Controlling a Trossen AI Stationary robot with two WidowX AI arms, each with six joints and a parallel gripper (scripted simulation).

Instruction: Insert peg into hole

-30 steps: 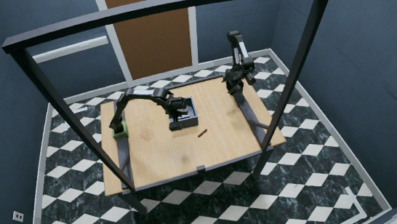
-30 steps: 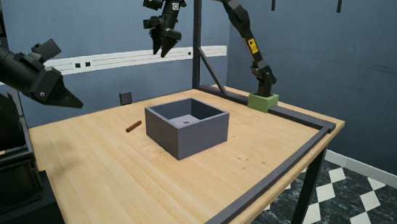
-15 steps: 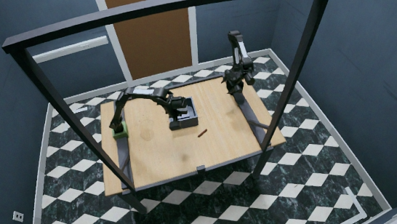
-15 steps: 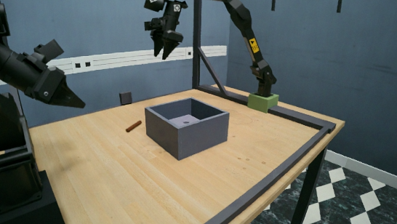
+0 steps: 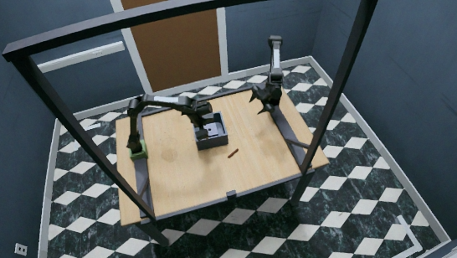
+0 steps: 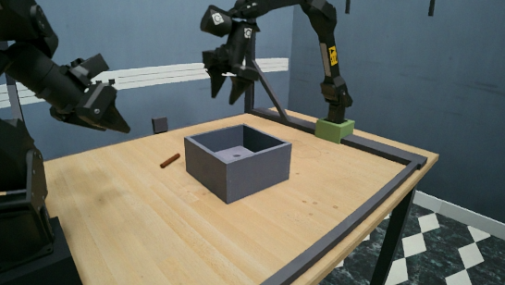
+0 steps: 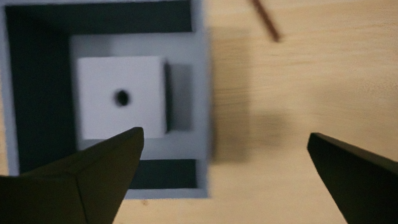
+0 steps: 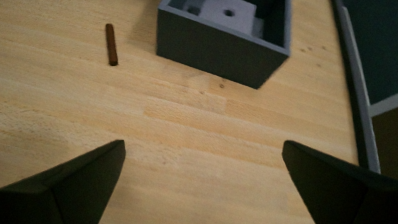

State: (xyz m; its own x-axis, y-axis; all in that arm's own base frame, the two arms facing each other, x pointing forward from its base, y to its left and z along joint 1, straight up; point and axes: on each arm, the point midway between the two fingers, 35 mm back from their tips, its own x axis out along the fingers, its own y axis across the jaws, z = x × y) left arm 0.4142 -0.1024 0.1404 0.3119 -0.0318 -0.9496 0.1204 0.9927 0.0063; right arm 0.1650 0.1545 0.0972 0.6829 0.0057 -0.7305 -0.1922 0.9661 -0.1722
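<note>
And there's the peg (image 5: 233, 153) (image 6: 170, 160) (image 7: 266, 21) (image 8: 111, 45), lying on the worktop (image 5: 180, 180) (image 6: 139, 222) (image 7: 300, 90) (image 8: 175, 115) outside the box (image 5: 213, 141) (image 6: 259, 171) (image 7: 202, 100) (image 8: 215, 50), near its four-to-five o'clock in the top view! Left wrist view: peg blurred at one o'clock, its far end cropped. The plate's (image 6: 224, 153) (image 7: 145, 100) (image 8: 242, 17) hole (image 5: 209, 130) (image 6: 237, 155) (image 7: 122, 98) (image 8: 229, 13) is a soft dark spot. Left end effector (image 5: 202, 126) (image 6: 223, 99) (image 7: 226, 134), spread wide, masks the box's nine o'clock side from the top. Right end effector (image 5: 255, 106) (image 6: 117, 130) (image 8: 204, 144), also spread, pinches nothing; its wrist view crops the box at twelve.
</note>
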